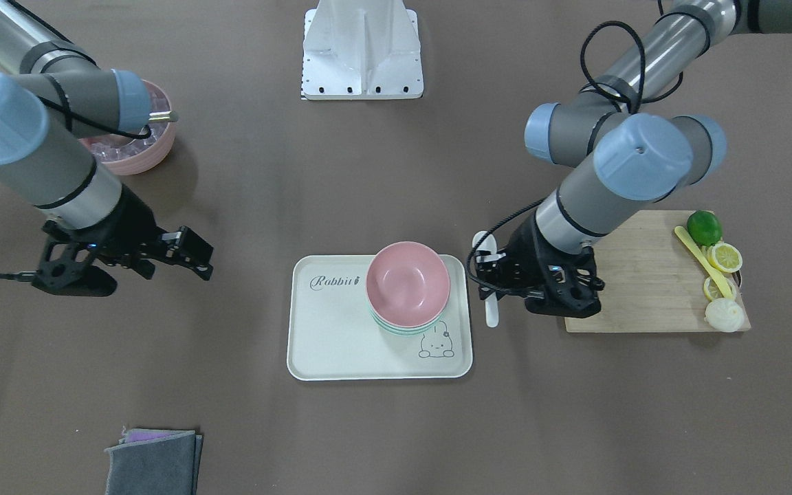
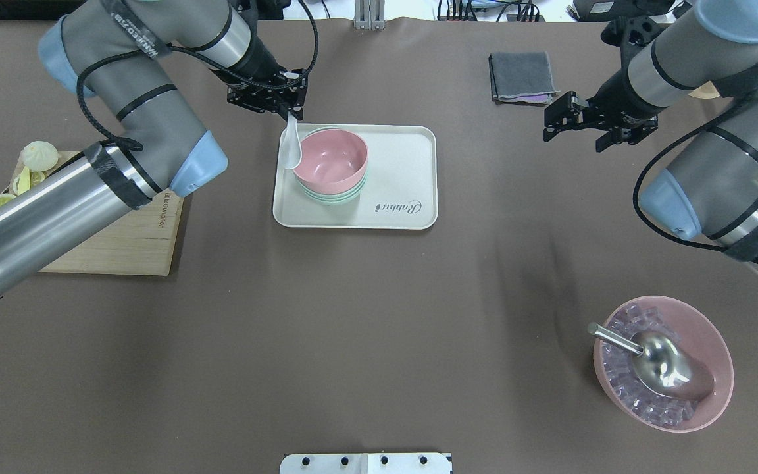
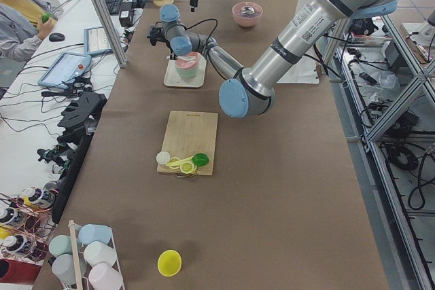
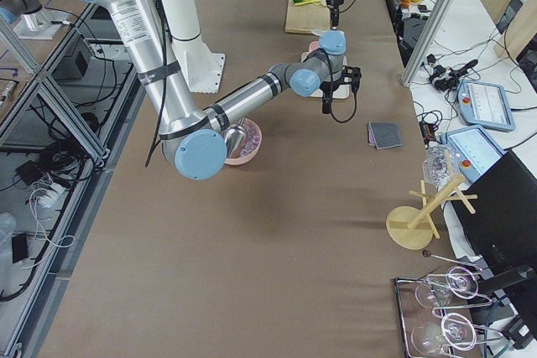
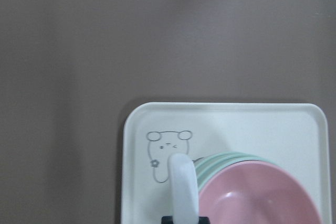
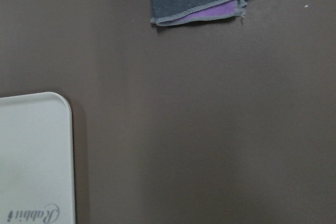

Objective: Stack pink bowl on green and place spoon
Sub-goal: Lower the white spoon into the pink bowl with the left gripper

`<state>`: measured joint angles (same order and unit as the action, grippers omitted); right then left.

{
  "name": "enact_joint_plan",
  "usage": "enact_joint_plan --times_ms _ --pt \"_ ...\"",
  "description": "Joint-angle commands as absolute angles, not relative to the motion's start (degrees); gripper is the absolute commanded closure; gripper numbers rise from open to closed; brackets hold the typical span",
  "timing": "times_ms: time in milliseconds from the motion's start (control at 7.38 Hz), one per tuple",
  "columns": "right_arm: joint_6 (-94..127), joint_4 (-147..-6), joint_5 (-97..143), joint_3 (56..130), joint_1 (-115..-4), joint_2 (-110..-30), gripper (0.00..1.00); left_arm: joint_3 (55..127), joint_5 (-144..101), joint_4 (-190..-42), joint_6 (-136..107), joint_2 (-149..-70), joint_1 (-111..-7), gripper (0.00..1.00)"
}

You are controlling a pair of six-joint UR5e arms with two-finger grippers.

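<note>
Going left to right in the overhead view: the wooden cutting board (image 2: 129, 243) sits far left, with a white onion and lemon slices (image 2: 24, 179) on its far corner. Next up is the left claw (image 2: 291, 113), clamped on the spoon (image 2: 293, 148). The spoon's long axis runs pretty much robot-to-operator, with the wider scoop end poking out toward the robot's side and the handle end sticking out the other way. We see it lifted off the tabletop (image 2: 379, 329) at the tray's (image 2: 405, 158) left edge, just beside the pink bowl's (image 2: 329, 158) left rim and outside the bowl. How steeply it tilts, we can't tell. On the tray, the pink bowl sits upright, nested on the green bowls (image 2: 333, 196), showing bare pink inside. Further right a folded grey towel (image 2: 522, 76) lies on the tabletop. Then the right claw (image 2: 558, 117) hovers well apart from the tray, jaws spread, holding nothing. Far right, near the robot, the big ridged pink bowl (image 2: 714, 342) holds ice cubes (image 2: 622, 382) with a metal scoop (image 2: 665, 362) lying on them.
</note>
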<state>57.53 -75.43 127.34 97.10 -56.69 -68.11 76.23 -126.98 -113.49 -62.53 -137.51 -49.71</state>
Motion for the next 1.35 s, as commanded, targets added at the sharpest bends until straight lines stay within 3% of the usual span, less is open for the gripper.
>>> enact_joint_plan --times_ms 0,271,406,542,812,1219 --pt "56.1 -75.4 127.1 97.6 -57.5 -69.5 0.0 75.4 -124.7 -114.1 -62.8 -139.2 -48.3 1.0" --pt "56.1 -75.4 127.1 97.9 -57.7 -70.0 0.0 74.6 -121.3 -116.4 -62.8 -139.5 -46.9 1.0" --pt "56.1 -75.4 127.3 98.6 -57.7 -70.6 0.0 74.7 -120.1 -117.0 -62.9 -139.2 -45.8 0.48" --pt "56.1 -75.4 127.3 98.8 -58.0 -70.9 0.0 75.0 -119.7 -117.0 -62.9 -138.9 -45.3 0.02" --pt "55.8 -75.4 127.3 98.9 -59.0 -72.2 0.0 79.6 -118.7 -116.4 -62.5 -133.2 -45.5 0.02" --pt "41.8 -75.5 127.7 98.4 -64.4 -77.5 0.0 92.2 -120.7 -115.3 -47.6 -113.3 -51.3 0.03"
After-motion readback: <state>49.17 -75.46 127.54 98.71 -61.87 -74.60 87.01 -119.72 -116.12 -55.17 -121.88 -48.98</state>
